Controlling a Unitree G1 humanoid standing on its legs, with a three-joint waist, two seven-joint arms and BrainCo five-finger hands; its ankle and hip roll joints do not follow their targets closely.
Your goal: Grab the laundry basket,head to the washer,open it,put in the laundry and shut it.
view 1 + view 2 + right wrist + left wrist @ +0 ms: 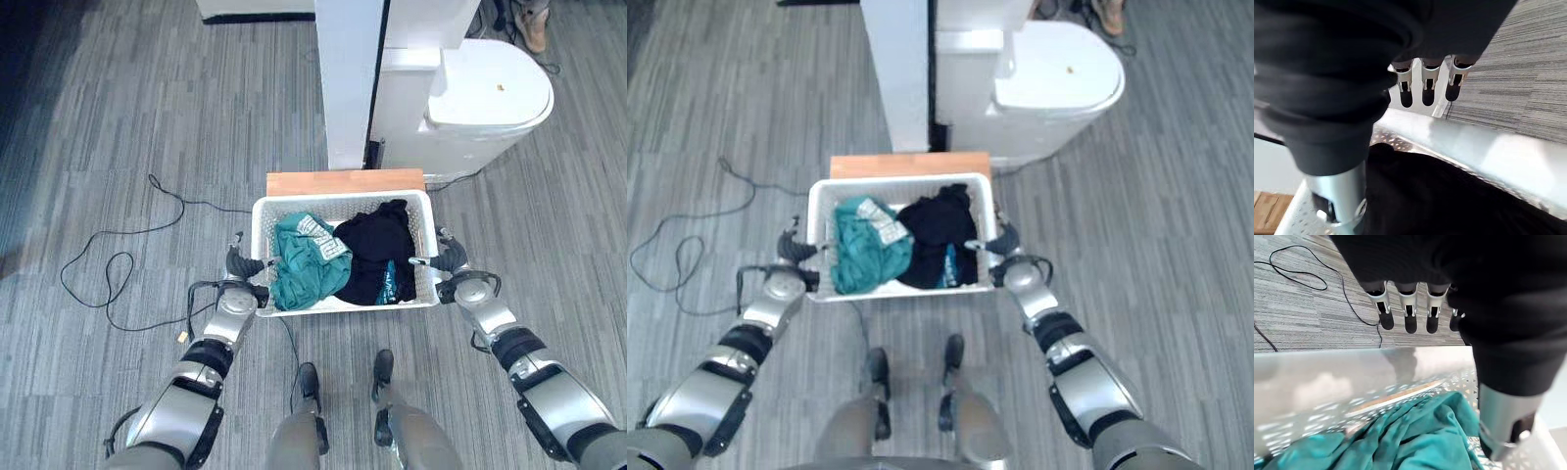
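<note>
Looks like the grab step, not lifted yet. White laundry basket (pixel 343 199) sitting on a low wooden stand (pixel 343 182) right in front of the robot, loaded with a teal garment (pixel 304 259) and a black garment (pixel 377 250). White toilet (pixel 480 98) just past the stand.

To do this well: close both sides at the same time and get a proper wrap around the rim before taking any weight. Then lift straight up and level. Probably worth keeping the teal cloth out of the pinch on the left, since a grip on cloth could slip. Worth watching the clothes too, though they lie well below the rim, so unlikely to spill with a slight tilt.

Pose-wise, pretty symmetric. Left hand (pixel 245 264) at the basket's left short side, right hand (pixel 451 259) at the right one, both arms reaching forward and slightly inward.

In the left wrist view, fingers (pixel 1410 318) straight and hanging outside the wall, thumb (pixel 1503 426) down inside over the teal cloth, rim (pixel 1352 364) between them and not clamped. Same deal in the right wrist view: fingers (pixel 1425 90) straight outside, thumb (pixel 1337 196) inside by the black garment. Straddling, not gripping.
</note>
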